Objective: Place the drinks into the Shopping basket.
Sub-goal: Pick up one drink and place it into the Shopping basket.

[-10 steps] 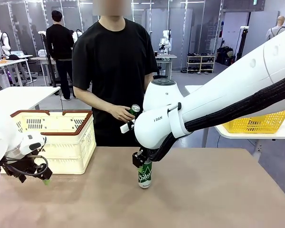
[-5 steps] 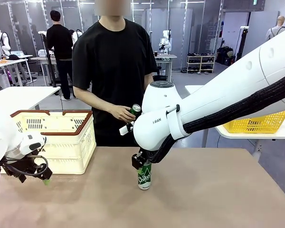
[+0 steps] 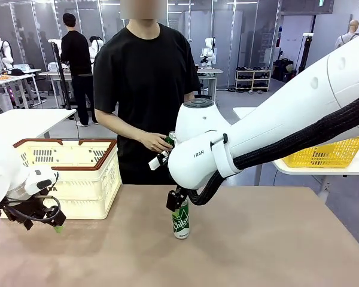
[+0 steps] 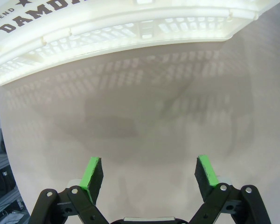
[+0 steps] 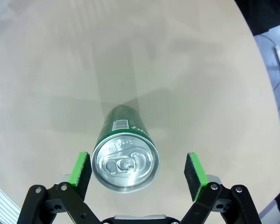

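We are working on the stage between picking and placing: one green can (image 3: pixel 180 220) is standing upright on the surface (image 3: pixel 275 239), near its middle and well apart from the Shopping basket (image 3: pixel 66 142), which is sitting at the robot's left side. No drink is showing inside the basket from here.

Our right jaws are spread wide and are straddling the can's silver top (image 5: pixel 125 161) without gripping it. In the right wrist view one green pad (image 5: pixel 81 169) is sitting just beside the can's rim, and the other pad (image 5: pixel 194 173) is standing clear of it. So the can is off-centre between them.

Our left jaws are likewise released and grasping nothing. They are hanging low over bare surface just in front of the basket's "DAMDA" wall (image 4: pixel 130 18).

Across the surface, the person's hand (image 3: pixel 152 142) is holding a second green can (image 3: pixel 169 140) at waist height.

We are judging that the next move calls for one of two things. Either the right jaws are shifting to centre on the can and clenching below its top, or the right arm is backing away so the left arm, nearer the basket, can take it. Either way the can is needing a lift high enough to clear the brown rim before it goes down inside.
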Motion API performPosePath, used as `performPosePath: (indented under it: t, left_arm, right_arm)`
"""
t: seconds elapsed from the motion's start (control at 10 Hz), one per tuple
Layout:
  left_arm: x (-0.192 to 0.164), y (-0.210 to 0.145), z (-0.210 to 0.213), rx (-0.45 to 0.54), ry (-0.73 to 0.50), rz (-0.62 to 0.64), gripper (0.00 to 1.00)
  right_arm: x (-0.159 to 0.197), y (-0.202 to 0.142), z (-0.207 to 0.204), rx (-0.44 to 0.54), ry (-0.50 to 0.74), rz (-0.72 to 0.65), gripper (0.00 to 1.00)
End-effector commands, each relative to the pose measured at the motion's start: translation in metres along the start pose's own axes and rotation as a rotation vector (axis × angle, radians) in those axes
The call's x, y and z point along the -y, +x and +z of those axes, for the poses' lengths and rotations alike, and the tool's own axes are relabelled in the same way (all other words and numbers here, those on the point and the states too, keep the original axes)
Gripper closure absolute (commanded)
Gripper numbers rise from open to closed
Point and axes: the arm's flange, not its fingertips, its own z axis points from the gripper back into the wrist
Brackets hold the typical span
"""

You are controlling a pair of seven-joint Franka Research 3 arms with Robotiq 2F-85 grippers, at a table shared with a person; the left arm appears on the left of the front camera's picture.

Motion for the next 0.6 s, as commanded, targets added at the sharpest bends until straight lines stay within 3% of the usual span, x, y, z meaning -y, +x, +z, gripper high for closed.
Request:
performPosePath:
  t: [0.0,0.3,0.5]
  left_arm:
    - [0.000,0.000,0.000,-0.003,0.000,0.003,0.00]
    - [0.000,0.000,0.000,-0.003,0.000,0.003,0.00]
    - [0.000,0.000,0.000,-0.003,0.000,0.003,0.00]
  right_arm:
    - [0.000,0.003,0.020,-0.015,-0.022,0.071,0.00]
    - [0.001,-0.017,0.059,-0.070,-0.065,0.084,0.00]
    - [0.019,-0.058,0.085,-0.057,-0.085,0.016,0.00]
